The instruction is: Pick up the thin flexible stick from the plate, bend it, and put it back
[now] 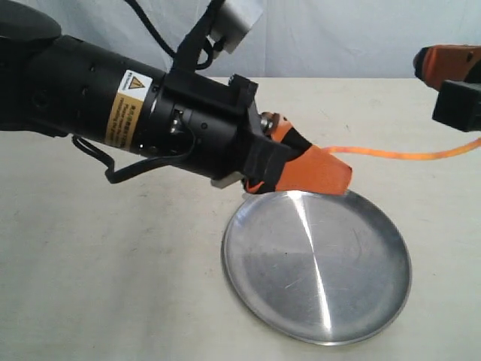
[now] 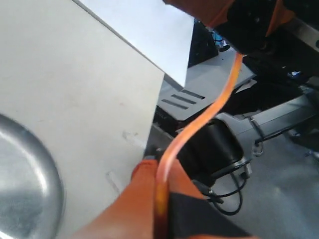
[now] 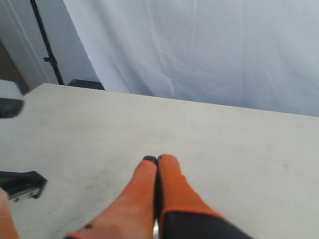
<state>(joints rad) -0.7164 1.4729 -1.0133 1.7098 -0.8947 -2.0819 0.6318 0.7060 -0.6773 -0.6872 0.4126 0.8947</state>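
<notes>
The thin flexible stick (image 1: 398,154) runs as an orange line in the air above the far rim of the silver plate (image 1: 316,301). My left gripper (image 1: 325,170) is shut on its left end, high above the table. The stick (image 2: 199,124) curves in a shallow wave from the left gripper (image 2: 162,199) across to my right gripper (image 2: 249,25), where its other end disappears between the fingers. The right gripper (image 1: 451,71) hangs at the right edge of the exterior view. In the right wrist view its fingers (image 3: 144,184) press together and the stick barely shows.
The plate (image 2: 25,184) lies bare on the pale tabletop (image 1: 113,263). A white backdrop (image 3: 199,45) hangs behind the table. Past the table edge sit dark equipment and cables (image 2: 224,149).
</notes>
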